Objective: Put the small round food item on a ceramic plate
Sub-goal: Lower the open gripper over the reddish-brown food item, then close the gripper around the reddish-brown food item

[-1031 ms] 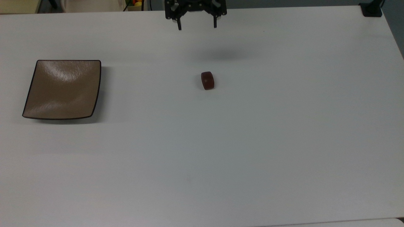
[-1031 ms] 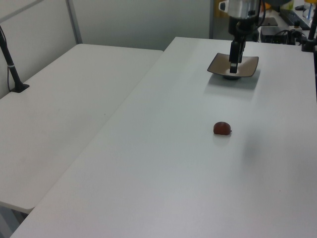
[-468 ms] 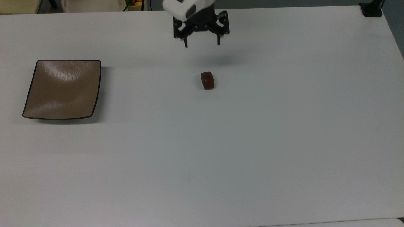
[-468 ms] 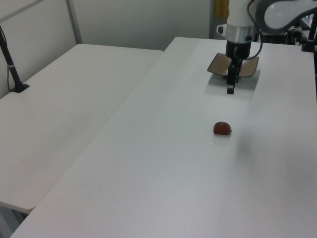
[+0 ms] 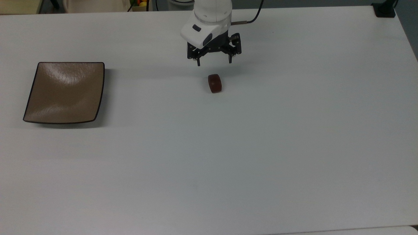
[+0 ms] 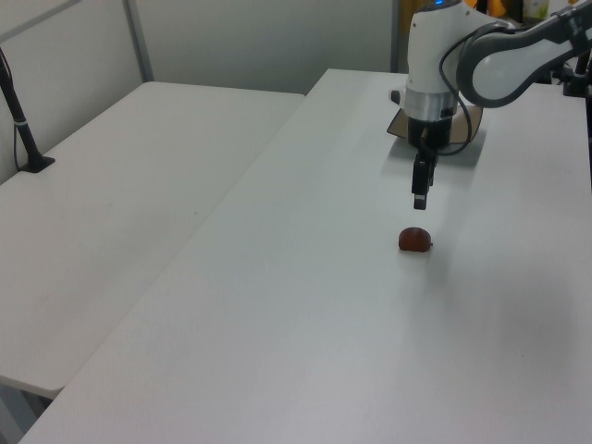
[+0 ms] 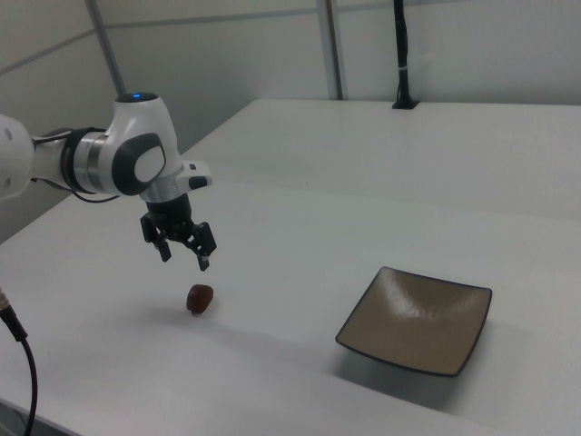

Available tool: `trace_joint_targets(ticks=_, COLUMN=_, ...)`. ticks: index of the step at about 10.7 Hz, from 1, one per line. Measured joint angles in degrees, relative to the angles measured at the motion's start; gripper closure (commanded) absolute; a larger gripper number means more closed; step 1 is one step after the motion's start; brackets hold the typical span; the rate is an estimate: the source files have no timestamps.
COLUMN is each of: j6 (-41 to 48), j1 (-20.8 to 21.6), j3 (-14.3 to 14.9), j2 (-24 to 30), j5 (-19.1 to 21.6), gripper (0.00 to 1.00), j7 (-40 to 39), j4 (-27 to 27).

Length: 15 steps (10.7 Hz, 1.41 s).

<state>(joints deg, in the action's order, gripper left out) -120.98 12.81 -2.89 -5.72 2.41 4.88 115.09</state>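
Table (image 5: 261, 163): white and bare between the things, as seen from the top view.
Food lump (image 5: 214, 83): was laid on the table, untouched.
Gripper (image 5: 214, 60): was held open just above the lump.
Plate (image 5: 65, 93): was set well apart, at the top view's left.
Post (image 7: 400, 54): was clamped at the far edge.

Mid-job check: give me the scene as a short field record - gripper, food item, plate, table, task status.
gripper: open, empty, hanging above the table just short of the food item
food item: small dark reddish-brown lump, lying on the table, untouched
plate: square tan-brown, dark rim, empty, far toward the top view's left of the food item
table: white, carries the plate and the food item
task status: item not yet grasped, not on the plate
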Motion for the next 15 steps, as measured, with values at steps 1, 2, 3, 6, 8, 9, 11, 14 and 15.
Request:
trace_joint_targets(ticks=1, j6=-1.4, j1=0.0, j3=0.0, j2=-0.7, j5=-0.1, gripper=0.00, j7=0.0, j4=0.2)
trace_joint_targets(ticks=2, j6=-2.8, j1=0.0, j3=0.0, j2=-1.2, j5=-0.1, gripper=0.00, j7=0.0, j4=0.6)
trace_joint_targets(ticks=3, j6=-4.1, j1=0.0, j3=0.0, j2=-1.5, j5=-0.1, gripper=0.00, j7=0.0, j4=1.4)
trace_joint_targets(ticks=6, j6=-7.6, j1=0.0, j3=0.0, j2=-2.9, j5=-0.4, gripper=0.00, j7=0.3, j4=3.1)
trace_joint_targets(ticks=8, j6=-9.9, j1=0.0, j3=0.0, j2=-4.5, j5=-2.3, gripper=0.00, j7=2.2, j4=3.7)
trace_joint_targets(ticks=9, j6=-10.4, j1=0.0, j3=-0.1, j2=-5.3, j5=-3.9, gripper=0.00, j7=3.0, j4=3.9)
trace_joint_targets(ticks=11, j6=-10.6, j1=0.0, j3=-0.4, j2=-6.7, j5=-5.0, gripper=0.00, j7=3.5, j4=3.9)
trace_joint_targets(ticks=14, j6=-10.7, j1=0.0, j3=-0.8, j2=-7.8, j5=-6.2, gripper=0.18, j7=3.5, j4=3.9)
trace_joint_targets(ticks=15, j6=-10.7, j1=0.0, j3=-1.3, j2=-8.1, j5=-6.5, gripper=0.22, j7=3.5, j4=3.9)
